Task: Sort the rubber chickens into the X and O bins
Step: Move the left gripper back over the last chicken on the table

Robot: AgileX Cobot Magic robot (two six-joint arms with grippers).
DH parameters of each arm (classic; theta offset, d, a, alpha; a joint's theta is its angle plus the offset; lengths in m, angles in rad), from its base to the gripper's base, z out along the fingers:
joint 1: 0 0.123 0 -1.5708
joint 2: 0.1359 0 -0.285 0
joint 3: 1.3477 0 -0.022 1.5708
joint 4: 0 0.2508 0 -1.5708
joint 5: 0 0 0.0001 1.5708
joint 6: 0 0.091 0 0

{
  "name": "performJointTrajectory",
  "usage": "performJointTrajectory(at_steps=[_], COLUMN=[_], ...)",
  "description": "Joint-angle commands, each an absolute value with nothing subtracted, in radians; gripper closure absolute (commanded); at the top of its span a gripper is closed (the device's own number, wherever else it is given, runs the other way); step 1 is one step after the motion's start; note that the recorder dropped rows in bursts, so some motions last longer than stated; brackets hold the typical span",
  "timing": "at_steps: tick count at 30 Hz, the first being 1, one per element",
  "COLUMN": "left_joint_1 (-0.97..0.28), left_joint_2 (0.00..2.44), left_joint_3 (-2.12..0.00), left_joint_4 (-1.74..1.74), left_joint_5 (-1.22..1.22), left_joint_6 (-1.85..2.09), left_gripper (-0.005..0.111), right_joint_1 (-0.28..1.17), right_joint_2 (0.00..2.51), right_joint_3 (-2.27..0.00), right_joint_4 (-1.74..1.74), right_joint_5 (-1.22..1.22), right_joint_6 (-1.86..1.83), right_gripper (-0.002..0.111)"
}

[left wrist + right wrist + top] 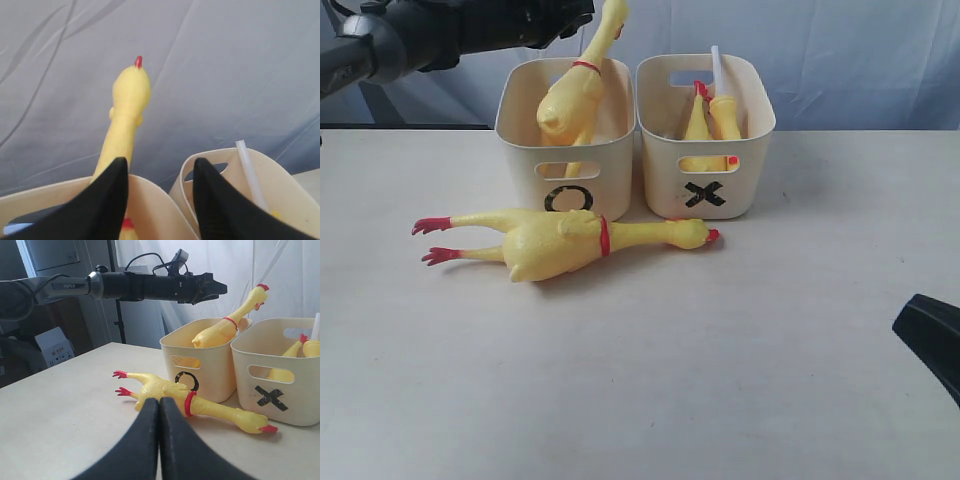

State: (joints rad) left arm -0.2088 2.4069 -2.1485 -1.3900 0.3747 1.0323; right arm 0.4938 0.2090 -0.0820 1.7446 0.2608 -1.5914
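Note:
One large rubber chicken [570, 100] stands tail-down in the O bin [515, 150], its neck and head [131, 92] leaning out over the rim. My left gripper [160, 162] hovers above that bin, open and empty, with the chicken's neck just beyond one finger. Two small chickens [710, 120] stand in the X bin [660, 170]. Another large chicken [560, 240] lies on the table in front of the bins, head to the right. My right gripper [160, 402] is shut and empty, high over the table well to the right of that chicken; it shows at the exterior view's right edge [932, 335].
A white stick [717, 65] pokes up from the X bin. The two bins stand side by side at the back of the cream table [720, 380]. A grey curtain hangs behind them. The left arm [150, 286] reaches in high from the left.

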Motion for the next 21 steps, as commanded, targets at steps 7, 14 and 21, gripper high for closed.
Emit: performJointTrajectory(at_steps=[7, 14, 21], left_joint_1=[-0.213, -0.213, -0.213], left_joint_2=[2.299, 2.260, 2.208], left_joint_3=[-2.155, -2.151, -2.144], left_joint_4=[-1.033, -0.789, -0.597], left_joint_5=[0.580, 0.723, 0.854], left_joint_6=[1.031, 0.991, 0.917], left_gripper=[0.065, 0.082, 0.104], right_joint_1=[0.490, 0.490, 0.490], right_joint_2=[0.203, 0.203, 0.203], right_joint_3=[-0.081, -0.081, -0.081], right_joint_4=[1.744, 1.744, 1.744], right_joint_5=[0.258, 0.258, 0.258], right_joint_6=[-1.594, -1.594, -1.594], right_gripper=[0.109, 0.109, 0.109])
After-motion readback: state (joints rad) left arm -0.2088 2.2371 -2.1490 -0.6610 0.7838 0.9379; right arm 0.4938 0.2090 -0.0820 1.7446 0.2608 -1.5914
